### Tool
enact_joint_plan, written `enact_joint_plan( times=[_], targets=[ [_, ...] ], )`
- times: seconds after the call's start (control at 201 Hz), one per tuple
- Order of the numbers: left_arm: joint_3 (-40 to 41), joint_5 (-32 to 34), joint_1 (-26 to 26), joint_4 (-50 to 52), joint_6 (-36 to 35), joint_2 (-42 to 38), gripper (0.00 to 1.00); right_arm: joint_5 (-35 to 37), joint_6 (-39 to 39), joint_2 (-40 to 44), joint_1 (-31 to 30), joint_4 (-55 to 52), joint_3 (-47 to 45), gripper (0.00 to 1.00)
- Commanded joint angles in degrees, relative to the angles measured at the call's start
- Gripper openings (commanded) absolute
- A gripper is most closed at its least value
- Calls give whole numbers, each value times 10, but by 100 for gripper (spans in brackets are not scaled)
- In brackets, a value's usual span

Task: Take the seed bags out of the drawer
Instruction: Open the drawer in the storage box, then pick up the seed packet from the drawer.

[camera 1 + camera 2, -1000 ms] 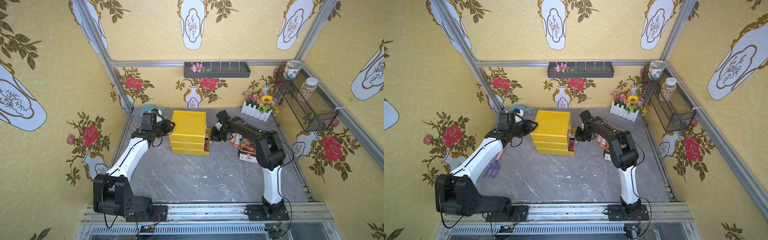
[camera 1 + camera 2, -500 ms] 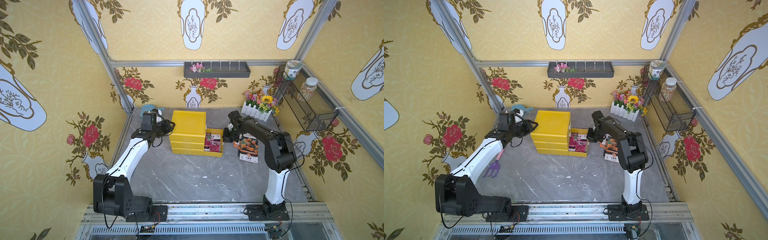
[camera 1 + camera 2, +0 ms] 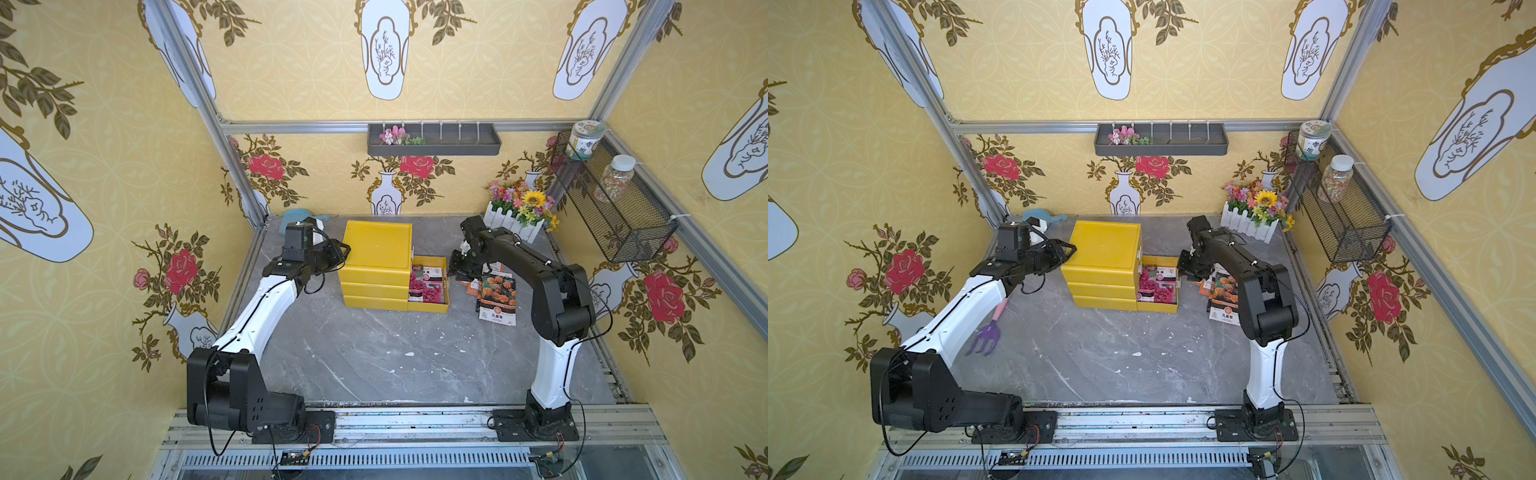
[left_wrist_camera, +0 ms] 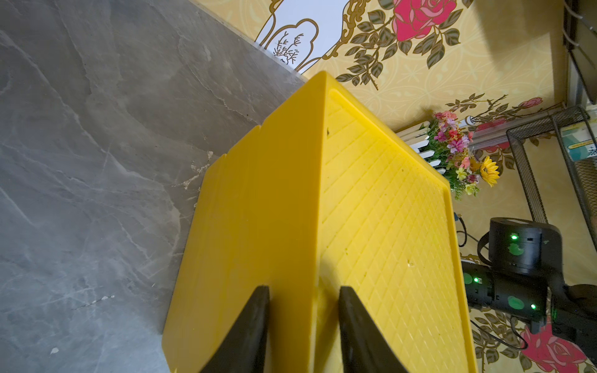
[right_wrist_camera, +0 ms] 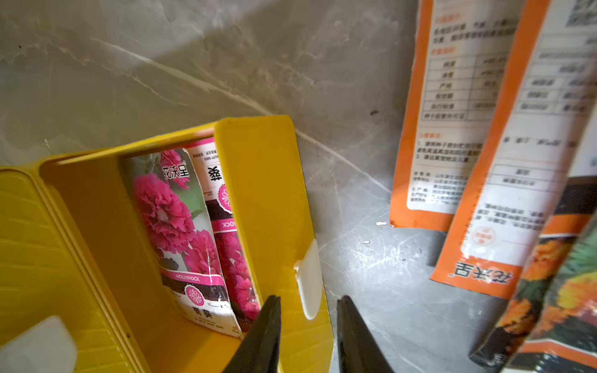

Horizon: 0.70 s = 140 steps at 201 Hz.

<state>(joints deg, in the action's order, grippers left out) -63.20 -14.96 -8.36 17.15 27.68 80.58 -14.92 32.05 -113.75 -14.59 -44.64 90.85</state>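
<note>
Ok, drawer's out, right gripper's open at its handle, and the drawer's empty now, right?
Not empty: the right wrist view shows two pink-flower seed bags lying in the drawer. The rest stands: drawer out, right gripper open at its handle.

My right arm [image 3: 540,270] covers part of the orange seed bags [image 3: 497,297] — in my wrist view they run off the picture, their print blurred. The drawer [image 5: 268,193] wall half hides one pink seed bag [image 5: 232,258]. My left hand [image 4: 303,290], clamped on the yellow cabinet [image 4: 371,226], is cut off — only its tips show.
</note>
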Motion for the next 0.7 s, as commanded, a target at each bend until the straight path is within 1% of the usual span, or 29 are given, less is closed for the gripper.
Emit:
enact_joint_plan(
  times=[0.0, 0.234, 0.428, 0.692],
  targets=[
    [12, -2, -2, 105, -3, 8, 39, 14, -4, 12, -4, -18, 18, 35],
    [11, -2, -1, 104, -2, 5, 39, -12, 19, 6, -50, -6, 45, 36],
    [12, -3, -2, 105, -1, 3, 40, -23, 45, -26, -88, 16, 47, 36],
    [15, -3, -2, 108, -2, -2, 39, -38, 63, -67, -101, 42, 42, 38]
  ],
)
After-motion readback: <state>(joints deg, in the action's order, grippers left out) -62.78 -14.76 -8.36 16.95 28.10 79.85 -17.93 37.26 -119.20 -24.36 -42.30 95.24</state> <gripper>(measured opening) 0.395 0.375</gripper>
